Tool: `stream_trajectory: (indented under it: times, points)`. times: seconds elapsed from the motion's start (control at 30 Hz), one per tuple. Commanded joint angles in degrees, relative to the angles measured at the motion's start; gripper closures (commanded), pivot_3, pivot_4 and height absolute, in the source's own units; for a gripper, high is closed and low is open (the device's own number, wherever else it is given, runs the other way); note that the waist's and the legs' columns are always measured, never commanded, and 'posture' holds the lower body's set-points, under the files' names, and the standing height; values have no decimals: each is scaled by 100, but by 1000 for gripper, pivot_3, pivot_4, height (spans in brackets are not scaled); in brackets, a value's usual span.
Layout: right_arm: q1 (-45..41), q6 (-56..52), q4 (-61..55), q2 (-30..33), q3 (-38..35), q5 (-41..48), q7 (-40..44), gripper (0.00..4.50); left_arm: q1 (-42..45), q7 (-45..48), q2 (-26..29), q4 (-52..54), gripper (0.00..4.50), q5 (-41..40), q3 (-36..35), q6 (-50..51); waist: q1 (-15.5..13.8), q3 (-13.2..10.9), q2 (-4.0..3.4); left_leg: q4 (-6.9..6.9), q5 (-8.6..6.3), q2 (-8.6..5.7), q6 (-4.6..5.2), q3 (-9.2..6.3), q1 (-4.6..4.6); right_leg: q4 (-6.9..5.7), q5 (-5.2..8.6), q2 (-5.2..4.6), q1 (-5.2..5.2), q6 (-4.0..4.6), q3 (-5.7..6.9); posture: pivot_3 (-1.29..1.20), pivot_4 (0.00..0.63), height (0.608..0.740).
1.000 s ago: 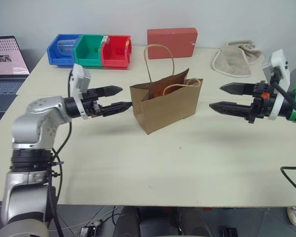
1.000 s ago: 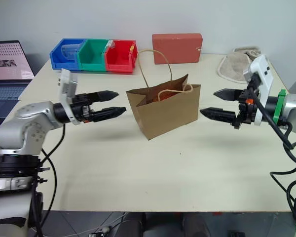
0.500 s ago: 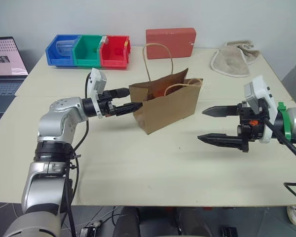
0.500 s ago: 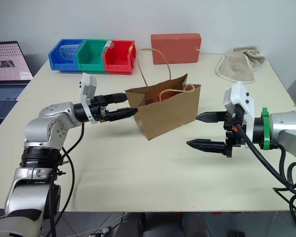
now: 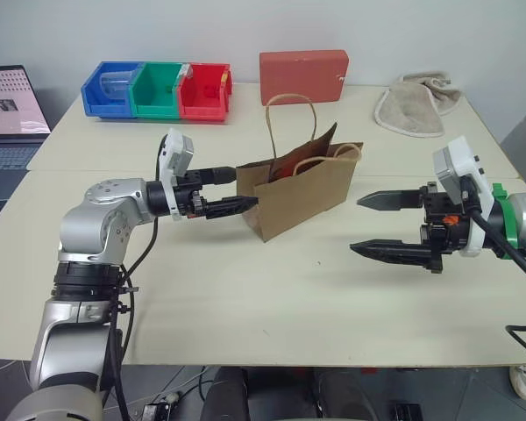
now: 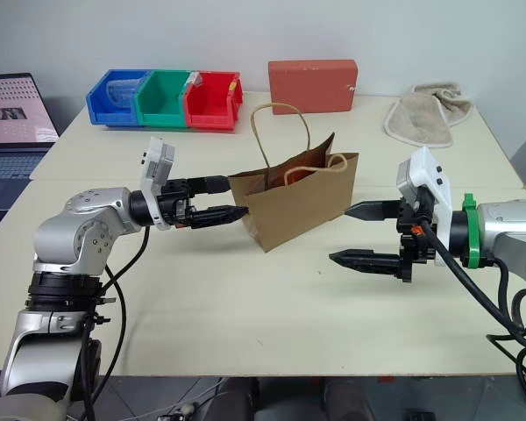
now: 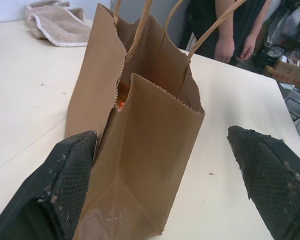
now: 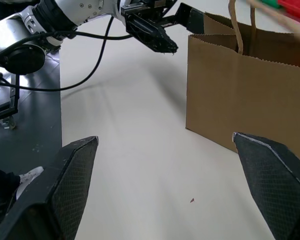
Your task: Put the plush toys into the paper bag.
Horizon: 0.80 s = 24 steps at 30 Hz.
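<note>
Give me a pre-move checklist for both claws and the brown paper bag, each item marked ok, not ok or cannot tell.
1. Brown kraft paper bag standing upright on the cream table: ok.
2. Bag mouth open: ok, though narrow.
3. Left claw open, one finger at each side of the bag's narrow end: ok.
4. Right claw open, holding nothing, apart from the bag: ok.
5. Orange plush carrot inside the bag: ok, orange shows in the mouth.
6. White plush egg inside the bag: cannot tell.
</note>
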<state>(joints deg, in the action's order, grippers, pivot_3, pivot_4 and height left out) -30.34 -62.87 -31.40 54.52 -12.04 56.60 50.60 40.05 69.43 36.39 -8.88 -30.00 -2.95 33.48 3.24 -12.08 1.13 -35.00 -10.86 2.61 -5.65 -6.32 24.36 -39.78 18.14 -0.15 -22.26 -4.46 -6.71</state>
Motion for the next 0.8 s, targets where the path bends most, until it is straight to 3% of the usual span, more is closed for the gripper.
stream_trajectory:
  times: [0.03,0.47,0.6,0.8]
  points:
    - [-148,157,-96,-32,-8,87,-103,0,-91,-159,-46,456,19,-49,-16,-42,0,0,0,0,0,0,0,0,0,0,0,0,0,0,0,0,150,740]
    - [-79,734,-179,-203,254,-358,-368,0,-244,-1059,-748,428,19,351,65,-721,-12,0,1,-2,0,0,0,0,0,0,0,0,1,0,-1,0,150,740]
    - [-65,775,-206,-218,268,-363,-401,0,-293,-1069,-814,389,871,377,63,-868,-13,1,1,-1,0,-1,0,0,0,0,0,0,1,0,-1,0,150,740]
    - [24,930,-307,-208,291,-438,-463,0,-336,-1135,-895,73,2810,662,144,-1369,-15,1,1,-2,0,-1,0,1,-1,-1,0,0,1,0,-1,0,150,740]
